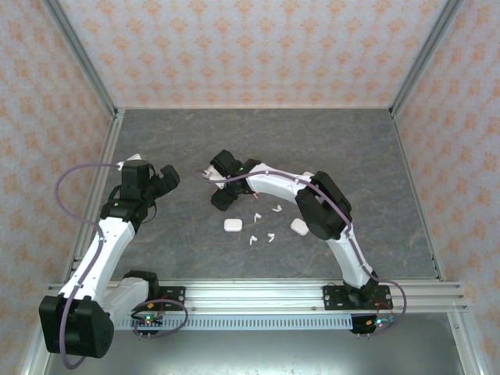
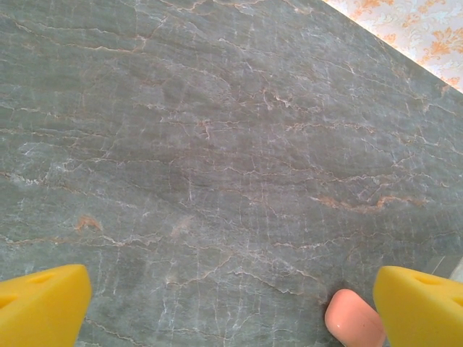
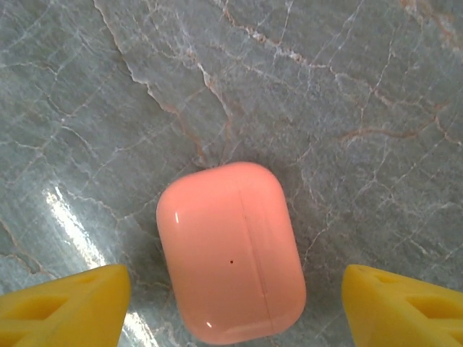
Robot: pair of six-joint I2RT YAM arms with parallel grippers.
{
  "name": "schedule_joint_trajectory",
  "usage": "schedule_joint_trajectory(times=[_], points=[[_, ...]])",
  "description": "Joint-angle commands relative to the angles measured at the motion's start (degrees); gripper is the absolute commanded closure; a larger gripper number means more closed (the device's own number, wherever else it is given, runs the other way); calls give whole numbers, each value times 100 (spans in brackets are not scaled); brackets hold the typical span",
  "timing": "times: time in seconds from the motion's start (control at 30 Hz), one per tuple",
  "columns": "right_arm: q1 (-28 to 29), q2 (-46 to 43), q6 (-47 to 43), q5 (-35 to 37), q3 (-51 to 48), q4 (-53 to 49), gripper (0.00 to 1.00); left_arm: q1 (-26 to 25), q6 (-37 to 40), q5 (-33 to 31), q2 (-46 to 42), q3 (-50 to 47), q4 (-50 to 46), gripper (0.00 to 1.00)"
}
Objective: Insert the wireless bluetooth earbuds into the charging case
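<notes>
A salmon-pink charging case [image 3: 231, 253] lies flat on the grey marbled table with its lid shut. My right gripper [image 3: 235, 289] hangs over it, open, its yellow fingers [image 3: 65, 303] standing apart on either side and touching nothing. Seen from above, the right gripper [image 1: 221, 187] covers that case. Several white earbuds [image 1: 258, 216] lie scattered on the table in front of it, among them one [image 1: 252, 240] nearer the arm bases. My left gripper [image 1: 166, 178] is open over bare table, with a small pink rounded piece [image 2: 354, 319] beside its right finger [image 2: 423, 307]; I cannot tell what it is.
Two white cases lie among the earbuds, one [image 1: 233, 225] at the left and one [image 1: 299, 226] at the right under the right arm's elbow. Patterned walls and metal rails [image 1: 101, 101] enclose the table on three sides.
</notes>
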Motion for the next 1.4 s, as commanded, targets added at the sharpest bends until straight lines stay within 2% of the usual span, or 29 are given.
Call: schedule_joint_trajectory(times=[0.0,0.1,0.23,0.53,0.73,0.83,0.97,1.13,1.37], points=[[18,192,-93,125,128,-236,26,-26,42,-220,-101,174,-185,0],[18,214,-123,136,68,-258,27,-26,49,-228,-110,175,-196,0],[18,221,-160,171,31,-319,33,-34,65,-239,-101,171,-202,0],[18,171,-388,362,41,-497,56,-26,148,-182,-135,266,-273,0],[5,-471,-463,494,-333,-35,59,-32,149,165,-189,404,-216,0],[-97,-1115,-468,459,-815,373,60,-30,157,494,-220,541,-178,0],[-298,-2235,-531,375,-1694,1002,60,-27,149,1245,-183,813,-43,0],[-430,-3717,-876,425,-2770,1631,60,-42,15,2863,148,1439,294,4],[-448,-5160,-1507,427,-3344,1863,60,-497,197,4507,597,2368,354,8]])
